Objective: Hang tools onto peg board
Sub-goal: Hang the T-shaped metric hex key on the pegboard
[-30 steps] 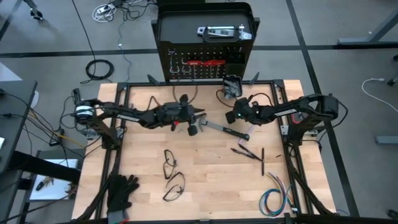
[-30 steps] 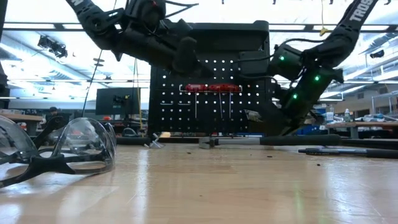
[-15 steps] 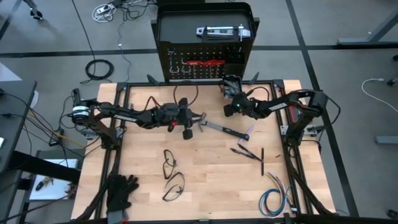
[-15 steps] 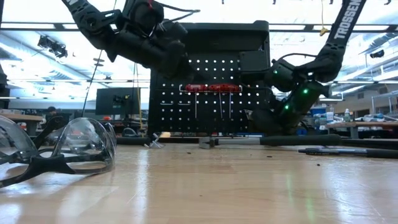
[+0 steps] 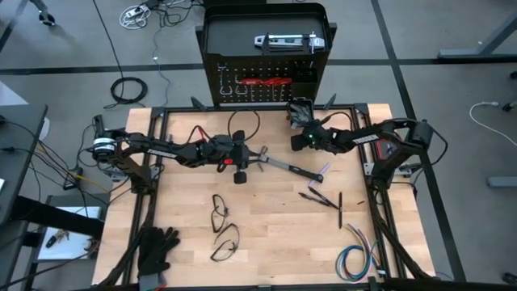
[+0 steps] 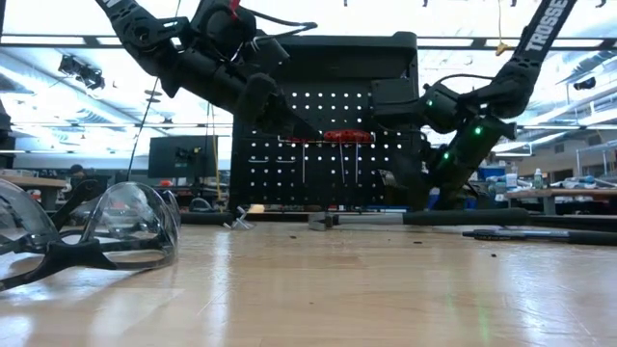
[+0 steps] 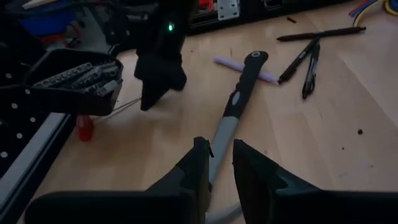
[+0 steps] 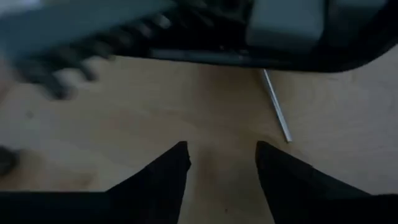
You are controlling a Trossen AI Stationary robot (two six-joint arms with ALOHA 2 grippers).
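Note:
A black-handled steel hammer [image 5: 295, 166] lies flat on the wooden table [image 5: 266, 234], head toward the left. My left gripper [image 5: 262, 153] hovers above its head end, open by a narrow gap; the hammer's shaft [image 7: 217, 140] shows through that gap, lower down. My right gripper [image 5: 296, 137] stands open, pointing down near the table's far edge, beside a black case of bits [image 5: 300, 109]. A red-handled screwdriver [image 7: 84, 127] lies there, its thin shaft [image 8: 273, 106] just outside the fingers. The peg board [image 5: 266, 81] stands upright beyond the far edge, with red-handled tools [image 6: 333, 137] hanging on it.
Two pairs of safety glasses [image 5: 222, 214] lie in the middle near part. Black gloves [image 5: 157, 246] sit at the near left corner and coloured wires [image 5: 359, 259] at the near right. Dark pens [image 5: 323, 198] and a purple pen [image 5: 325, 170] lie by the hammer's handle end.
My right gripper has opened wider and hardly moved, staying near the table's far edge, by the case of bits. My left gripper has tipped its fingers further down and rolled a little above the hammer's head end. The hammer has stayed in place.

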